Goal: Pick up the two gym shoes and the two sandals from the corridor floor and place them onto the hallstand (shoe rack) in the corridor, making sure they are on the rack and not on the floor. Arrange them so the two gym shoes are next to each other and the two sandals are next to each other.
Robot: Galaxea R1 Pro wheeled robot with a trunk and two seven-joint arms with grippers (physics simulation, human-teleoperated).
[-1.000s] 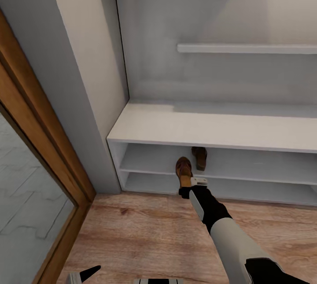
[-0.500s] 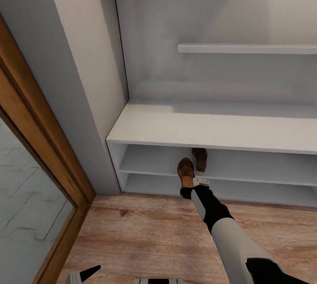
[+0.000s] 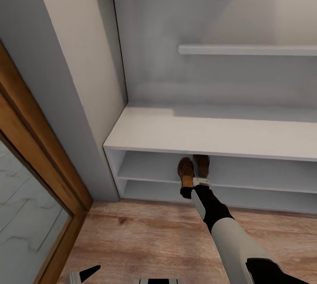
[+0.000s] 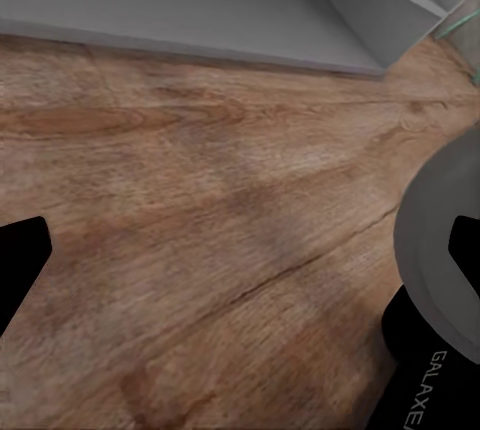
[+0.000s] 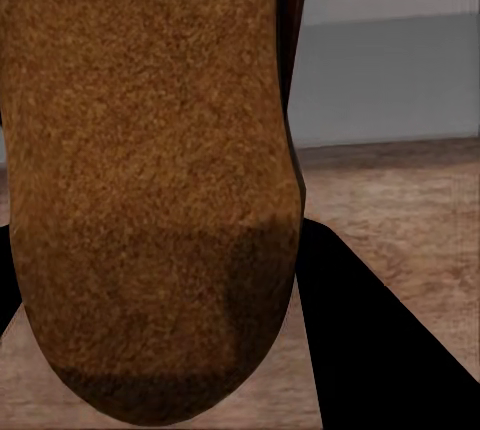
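The wood-plank corridor floor is seen before the light-grey hallstand, set beside a grey wall and a wood-framed door. One sandal is grasped by the right pincer at the upper shelf's edge, just beside the second sandal already on it. The left pincer is spread open above bare floor.

Dark brown sandals with tan grainy insoles, light-grey hallstand, warm brown wood-grain corridor floor, black-and-white right arm, brown wooden door frame.
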